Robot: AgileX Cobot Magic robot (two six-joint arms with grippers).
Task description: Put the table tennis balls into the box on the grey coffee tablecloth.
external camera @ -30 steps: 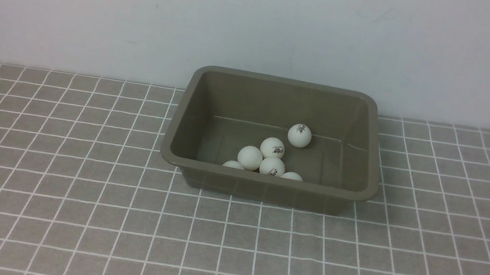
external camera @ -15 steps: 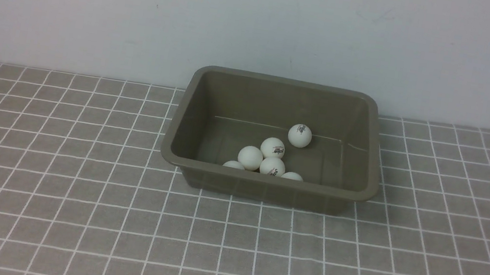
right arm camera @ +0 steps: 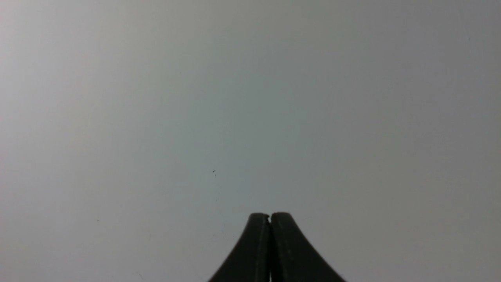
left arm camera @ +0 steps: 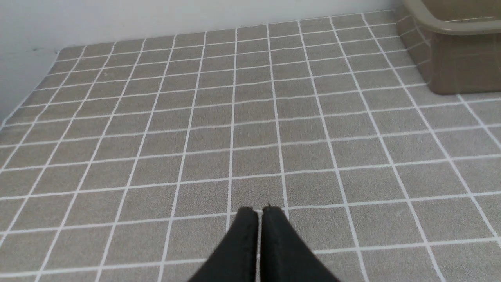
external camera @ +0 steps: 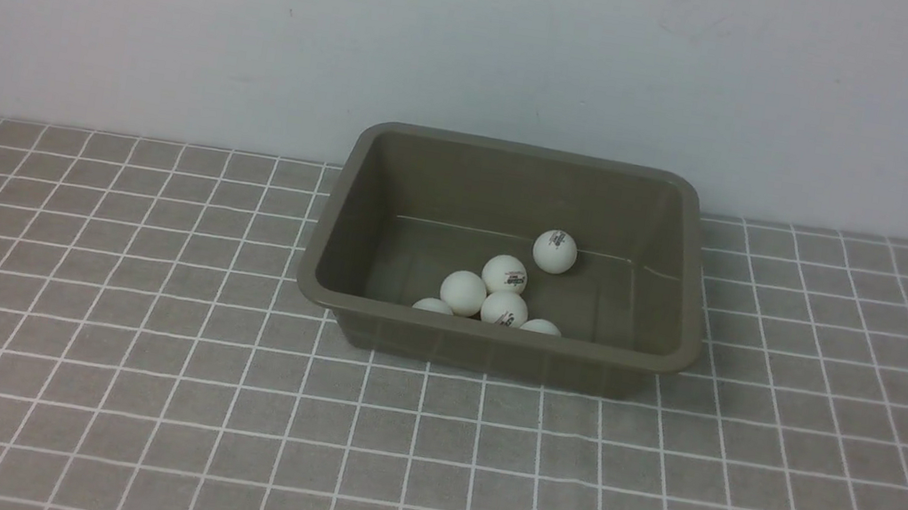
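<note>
The olive-brown box [external camera: 496,338] stands on the grey coffee tablecloth [external camera: 128,386] near the back wall. Several white table tennis balls lie inside it: one apart near the back [external camera: 554,251], the others clustered at the front wall [external camera: 504,274], two of them half hidden by the rim. No ball shows on the cloth. My left gripper [left arm camera: 259,209] is shut and empty, low over the cloth far left of the box, whose corner [left arm camera: 458,58] shows in the left wrist view. My right gripper [right arm camera: 269,215] is shut and empty, facing only a blank wall. Neither gripper shows in the front view.
A pale wall [external camera: 485,44] rises right behind the box. The cloth's left edge meets the wall corner [left arm camera: 23,102] in the left wrist view.
My left gripper, seen at the front view's left edge a second ago, has drawn back down and out of that view. The balls and box have not moved.
</note>
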